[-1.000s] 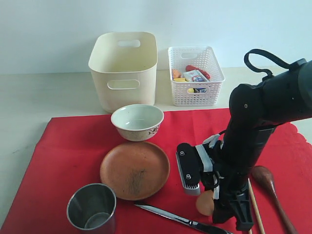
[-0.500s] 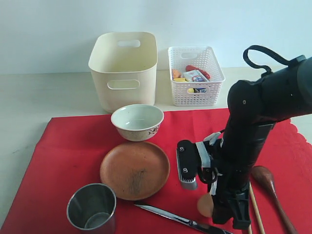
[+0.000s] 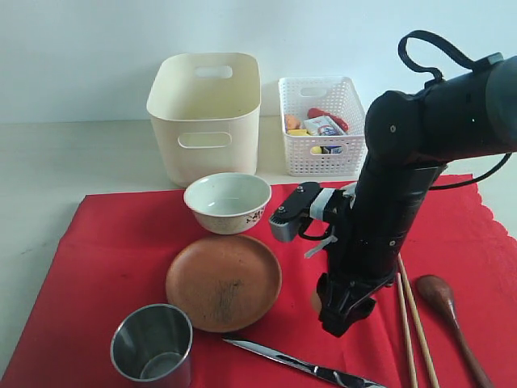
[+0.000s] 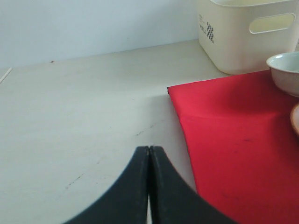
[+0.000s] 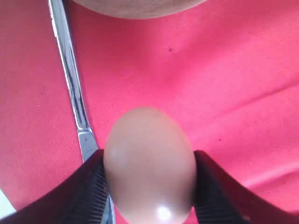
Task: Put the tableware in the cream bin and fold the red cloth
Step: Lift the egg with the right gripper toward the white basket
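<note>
The red cloth (image 3: pixel 105 242) lies flat on the table. On it are the white bowl (image 3: pixel 227 202), brown plate (image 3: pixel 224 281), steel cup (image 3: pixel 152 343), knife (image 3: pixel 299 365), chopsticks (image 3: pixel 412 323) and dark spoon (image 3: pixel 448 311). The cream bin (image 3: pixel 206 121) stands behind the cloth. My right gripper (image 5: pixel 149 156) is shut on a brown egg (image 5: pixel 149 163), held above the cloth (image 5: pixel 210 70) beside the knife (image 5: pixel 70 79). In the exterior view that gripper (image 3: pixel 327 307) hangs to the right of the plate. My left gripper (image 4: pixel 149 149) is shut and empty over bare table, left of the cloth's corner (image 4: pixel 233 140).
A white lattice basket (image 3: pixel 323 121) with food items stands right of the cream bin. The left wrist view shows the bin (image 4: pixel 243 37) beyond the cloth and the bowl on it. The pale table (image 4: pixel 70 116) extends left of the cloth.
My right arm has risen and swung back and left with the egg, away from the cloth's front edge. The chopsticks now show beside it. The left gripper has not moved.
</note>
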`<control>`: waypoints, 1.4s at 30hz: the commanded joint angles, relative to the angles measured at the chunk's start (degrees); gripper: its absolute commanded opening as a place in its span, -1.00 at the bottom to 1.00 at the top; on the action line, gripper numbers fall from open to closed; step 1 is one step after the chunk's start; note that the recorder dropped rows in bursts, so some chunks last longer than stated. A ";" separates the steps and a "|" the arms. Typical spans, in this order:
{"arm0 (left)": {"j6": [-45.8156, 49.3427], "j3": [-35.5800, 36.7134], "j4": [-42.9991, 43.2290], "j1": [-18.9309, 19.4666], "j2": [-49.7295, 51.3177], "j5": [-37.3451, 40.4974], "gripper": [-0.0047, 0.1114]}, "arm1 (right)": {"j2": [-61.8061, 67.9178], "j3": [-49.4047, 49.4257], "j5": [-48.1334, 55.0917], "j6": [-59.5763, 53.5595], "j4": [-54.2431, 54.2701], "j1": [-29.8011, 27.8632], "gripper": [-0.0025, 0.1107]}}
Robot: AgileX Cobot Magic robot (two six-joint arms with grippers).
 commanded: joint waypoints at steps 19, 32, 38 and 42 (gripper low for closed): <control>0.21 0.14 -0.27 -0.23 -0.39 -0.06 -0.92 | -0.38 -8.35 4.38 24.19 -16.32 0.03 -0.86; 0.21 0.14 -0.27 -0.23 -0.39 -0.06 -0.92 | -9.58 -8.35 0.07 39.03 -30.55 0.03 -0.86; 0.21 0.14 -0.27 -0.23 -0.39 -0.06 -0.92 | -11.29 -8.35 -0.09 39.35 -31.49 0.03 -0.86; 0.21 0.14 -0.27 -0.23 -0.39 -0.06 -0.92 | -11.29 -8.35 -1.64 46.03 -37.16 0.03 -0.86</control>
